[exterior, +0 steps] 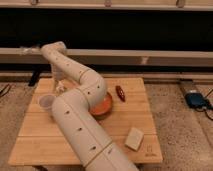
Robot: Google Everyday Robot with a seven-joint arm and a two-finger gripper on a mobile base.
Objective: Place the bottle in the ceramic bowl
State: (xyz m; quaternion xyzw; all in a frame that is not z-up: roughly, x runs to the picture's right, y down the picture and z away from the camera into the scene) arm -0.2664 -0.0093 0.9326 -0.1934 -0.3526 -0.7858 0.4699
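1. A light wooden slatted table [145, 120] stands on a speckled grey floor [175, 95]. Behind it a long pale rail [160, 57] crosses a dark wall.
2. My arm [75, 120] rises from the near edge, bends over the middle of the table and reaches to the far left corner. There my gripper [58, 83] hangs pointing down, just above the boards.
3. My jaws stand wide apart, and I can make out nothing clamped between them.
4. The ceramic bowl [106, 106], glossy orange, sits near the table's centre and touches my arm in this view. The arm covers its left half, and the part that shows is bare glaze.
5. A translucent plastic cup [45, 102] stands upright at the left edge, near my gripper. I cannot tell what it contains.
6. The bottle [61, 90] appears only as a pale slim shape on the boards right under my gripper, at the far left, well apart from the bowl. Whether it stands or lies I cannot tell.
7. A small dark red object [120, 93] lies just right of the bowl, too small to identify. A pale flat block [134, 138] rests near the front right corner.
8. On the floor at right sits a blue device [195, 99] with a cable, which the frame edge cuts off.
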